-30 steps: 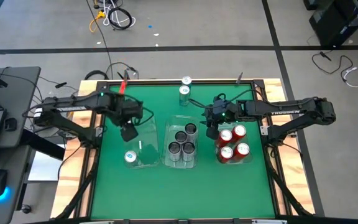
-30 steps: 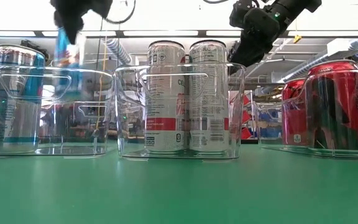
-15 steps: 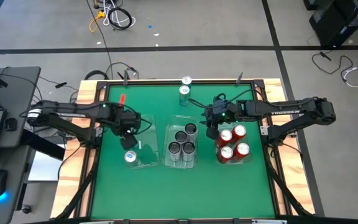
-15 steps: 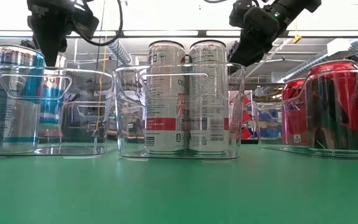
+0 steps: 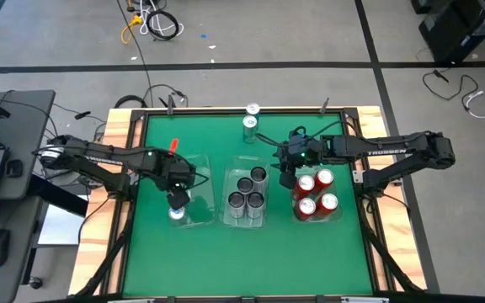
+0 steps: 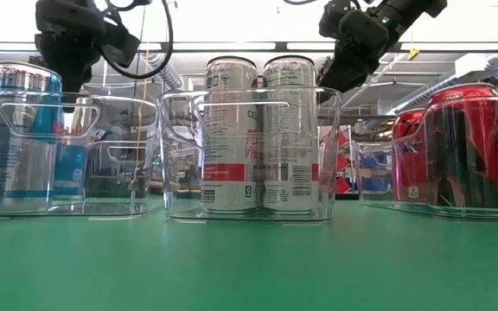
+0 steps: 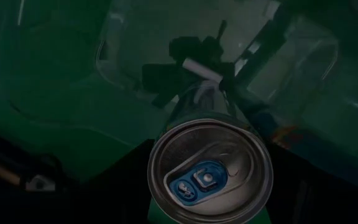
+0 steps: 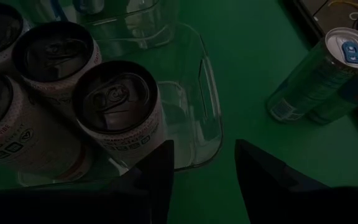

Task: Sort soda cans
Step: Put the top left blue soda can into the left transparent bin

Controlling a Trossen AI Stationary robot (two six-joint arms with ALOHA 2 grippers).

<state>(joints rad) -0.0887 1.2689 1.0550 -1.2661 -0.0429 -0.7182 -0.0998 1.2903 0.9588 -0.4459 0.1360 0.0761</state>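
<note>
Left gripper [image 5: 176, 195] lowers a teal can [image 6: 69, 164] into the left bin [image 6: 137, 155].

The can stands upright, long axis vertical, top up, clamped between the fingers beside another teal can [image 6: 17, 138]. Right gripper [image 5: 286, 160] hovers empty, fingers parted, behind the middle bin [image 5: 226, 181].

We saw two dark, slim, jointed arms. The right arm [image 5: 394, 151] bore white lettering along its forearm and a green light near the wrist. The left arm [image 5: 99, 156] bore white lettering too.
</note>
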